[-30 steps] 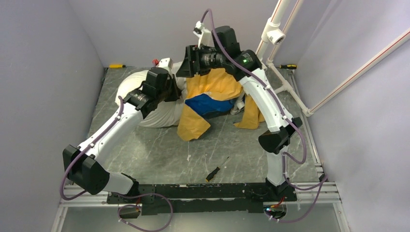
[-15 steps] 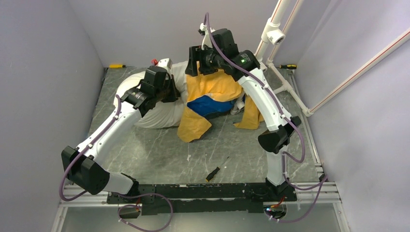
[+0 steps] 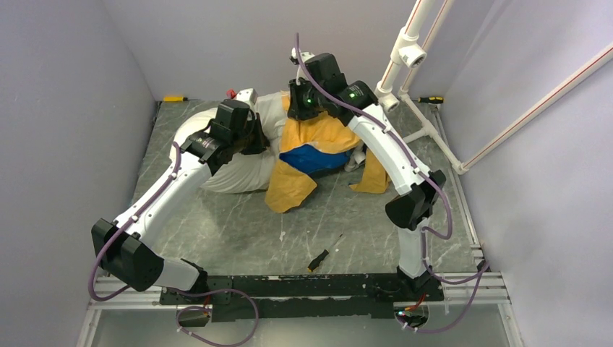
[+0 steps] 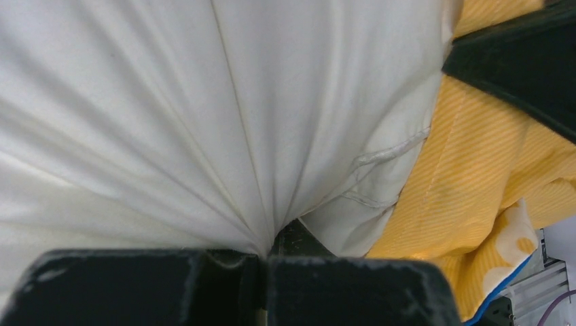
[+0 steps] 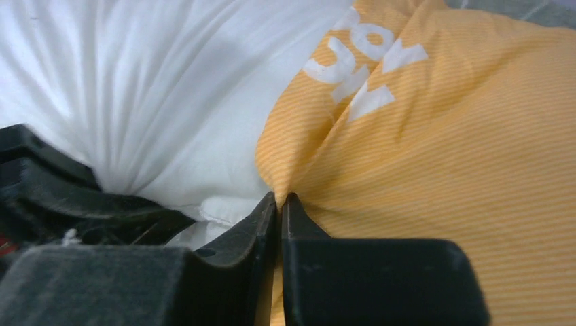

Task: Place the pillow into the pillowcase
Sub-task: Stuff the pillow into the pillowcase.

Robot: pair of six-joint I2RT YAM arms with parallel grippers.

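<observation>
Two grips are sharing the work toward twelve o'clock on the bench (image 3: 238,231): the left end effector (image 4: 265,255) is clenching the white pillow (image 4: 170,115), likely anchoring it. The right end effector (image 5: 280,200) is pinching the pillowcase (image 5: 435,170) edge at the pillow's three o'clock, likely for drawing it over.

Grey marbled counter (image 3: 238,224). Yellow-handled screwdriver (image 3: 174,98), well left of left end effector (image 4: 266,252). Second screwdriver (image 3: 431,100), right of right end effector (image 5: 279,198). Black-handled screwdriver (image 3: 325,251), well nearward of both. White pipes (image 3: 408,50), right of right end effector.
</observation>
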